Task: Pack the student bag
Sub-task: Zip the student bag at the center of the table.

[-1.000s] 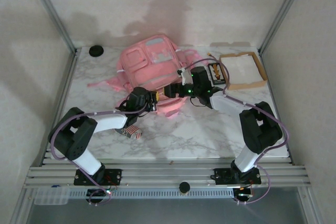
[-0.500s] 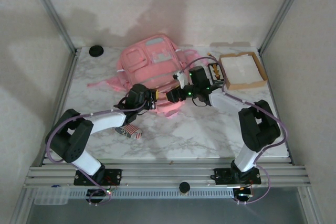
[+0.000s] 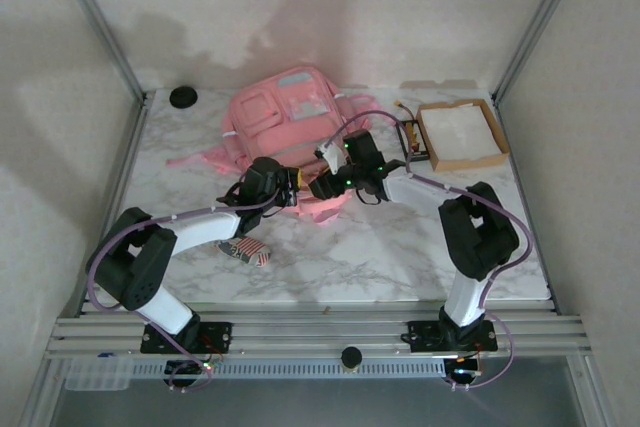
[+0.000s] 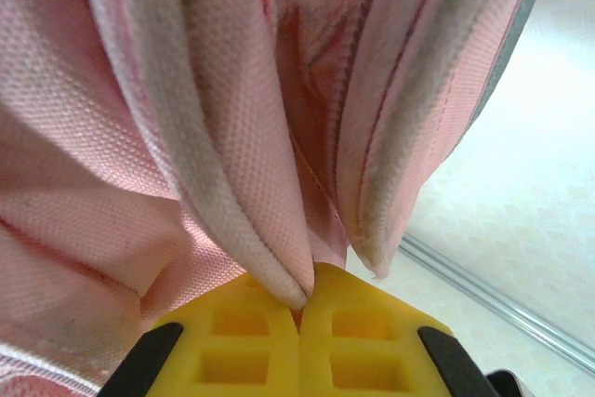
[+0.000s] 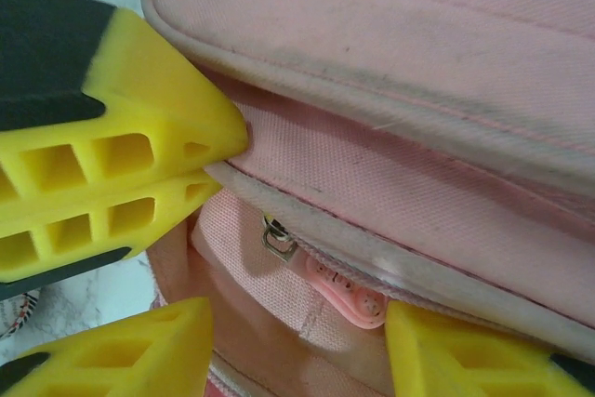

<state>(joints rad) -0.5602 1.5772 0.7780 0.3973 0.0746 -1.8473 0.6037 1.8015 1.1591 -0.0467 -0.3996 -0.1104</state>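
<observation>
Apparently student bag (image 4: 232,137) within left tool (image 4: 302,297)

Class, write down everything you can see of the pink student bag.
The student bag is a large, soft backpack of pink woven fabric with pale grey panels, front zip pockets and straps, lying flat toward the back of the marble table. The left gripper is shut on a piped edge at its near end; the right gripper is half open, closing toward a metal zip slider with a pink rubber pull.
</observation>
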